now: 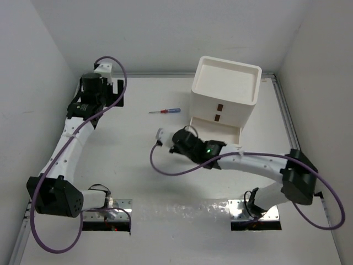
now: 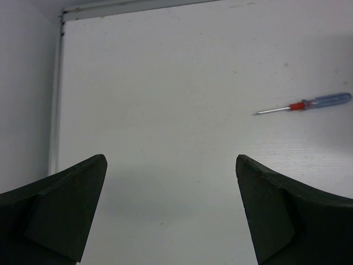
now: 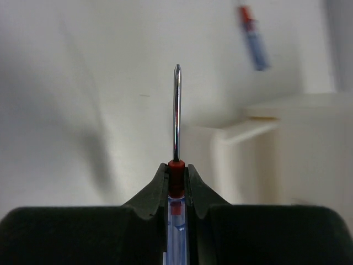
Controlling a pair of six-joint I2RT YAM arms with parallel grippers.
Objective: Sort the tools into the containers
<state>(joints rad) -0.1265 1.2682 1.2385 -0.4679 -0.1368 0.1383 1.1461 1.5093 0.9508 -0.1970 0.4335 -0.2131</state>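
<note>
Right tool (image 3: 176, 175) pinches screwdriver (image 3: 177, 110): plain in wrist view, seemingly hidden overhead.

The right gripper's (image 3: 176, 172) matt black plastic fingers (image 3: 146, 201) clamp the held screwdriver (image 3: 176, 110), which has a polished, mirror-bright metal shaft, a smooth red plastic collar and a translucent blue plastic handle. Ahead of the left gripper (image 2: 170, 161), off to its right, the loose screwdriver (image 2: 303, 104) looks alike (clear blue handle, shiny shaft). The table (image 2: 165, 83) under it is matt white and faintly speckled. Right of the held tip, the drawer stack (image 3: 287, 149) is smooth white plastic.
</note>
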